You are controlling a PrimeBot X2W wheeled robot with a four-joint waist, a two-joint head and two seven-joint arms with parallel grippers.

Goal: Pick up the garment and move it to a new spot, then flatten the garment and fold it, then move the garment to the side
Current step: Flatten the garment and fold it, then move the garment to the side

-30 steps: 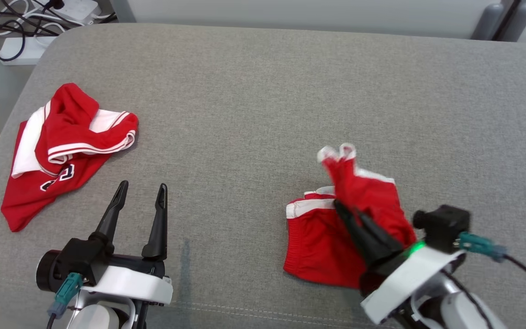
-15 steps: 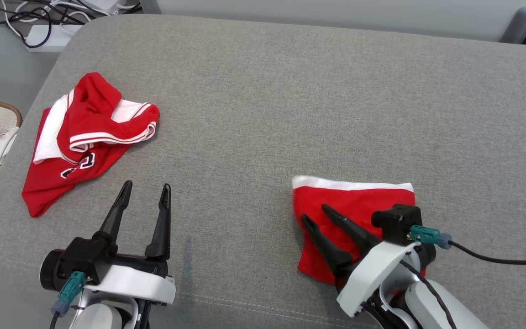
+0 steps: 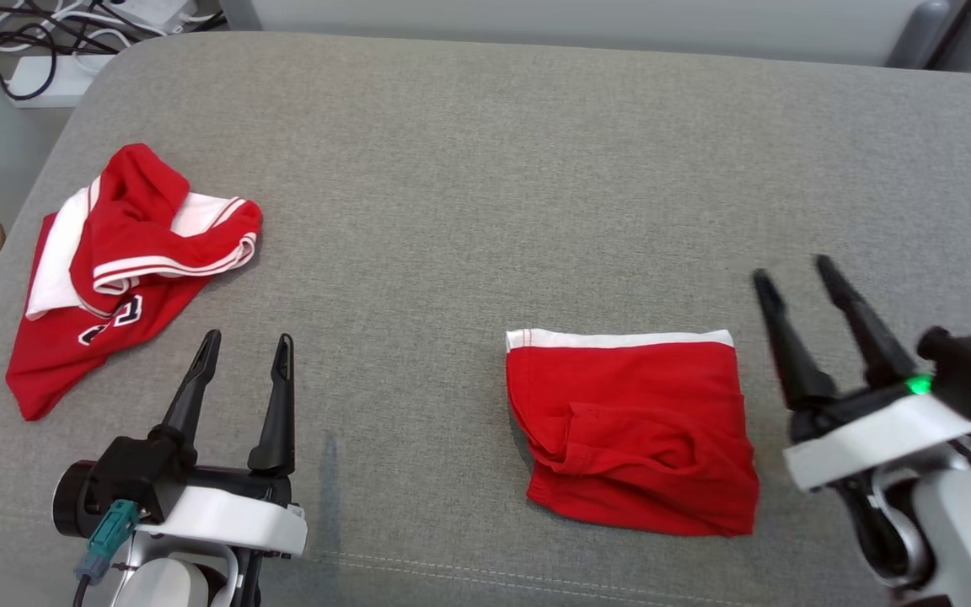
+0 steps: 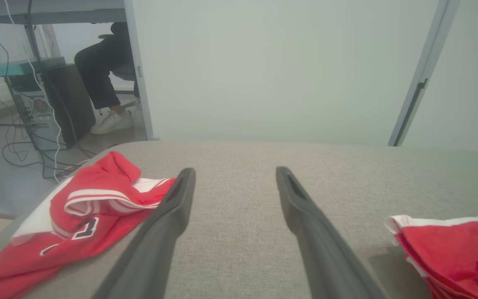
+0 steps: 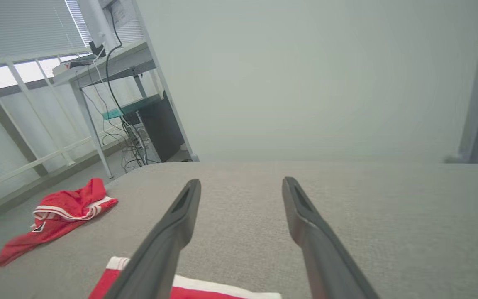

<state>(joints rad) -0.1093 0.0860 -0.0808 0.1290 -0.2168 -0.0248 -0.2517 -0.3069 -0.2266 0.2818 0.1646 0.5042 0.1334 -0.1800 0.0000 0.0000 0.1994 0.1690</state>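
Right gripper (image 3: pixel 791 271): the jaws stand wide apart and hold nothing. In the right wrist view, bare grey cushion (image 3: pixel 485 169) shows between the two fingers. The gripper hangs just beside the right edge of the folded garment (image 3: pixel 633 421), clear of the cloth. Its fingers point away from the robot and lean slightly to its left.

Left gripper (image 3: pixel 248 339): the jaws are likewise fully spread and empty, over bare cushion at the robot's near left, fingers pointing forward.

The folded garment, red with a white band along its far edge, lies flat on the cushion between the two grippers, nearer the right one. A crumpled red jersey (image 3: pixel 115 270) lies well apart at the far left.
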